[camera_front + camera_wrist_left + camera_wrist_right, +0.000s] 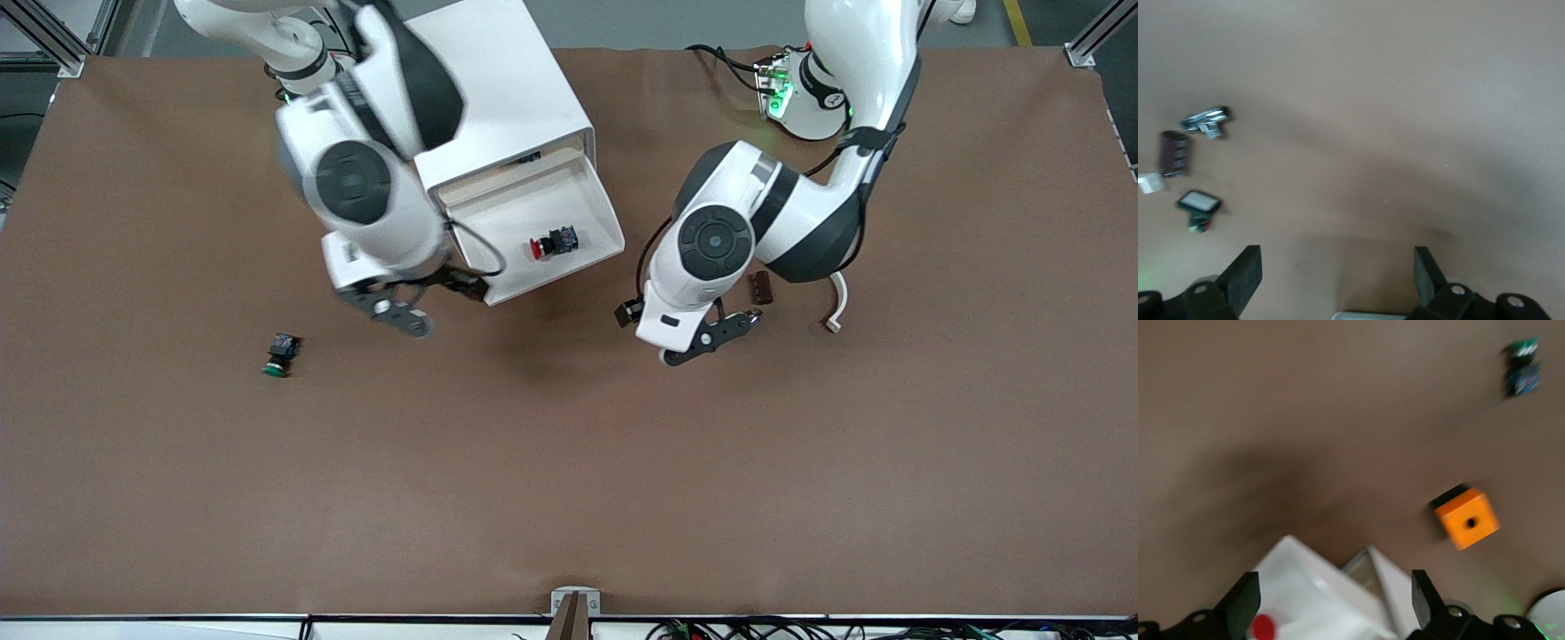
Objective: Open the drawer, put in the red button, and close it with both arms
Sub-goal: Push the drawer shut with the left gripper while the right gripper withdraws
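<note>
Lying on its side in the open drawer (597, 213) of the white cabinet (498, 89), the red button (553, 243) sat untouched. The right gripper (402, 313) hovered over the drawer's front edge, fingers spread wide and empty. The left gripper (711, 336) moved over bare table (569, 462), equally wide.

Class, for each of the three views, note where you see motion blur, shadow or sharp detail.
Front view: the right arm is smeared with motion blur, while the red button in the open drawer looks crisp. Right wrist view: everything is blurred, including the orange block. Left wrist view: soft focus, with a broad shadow across the table.
</note>
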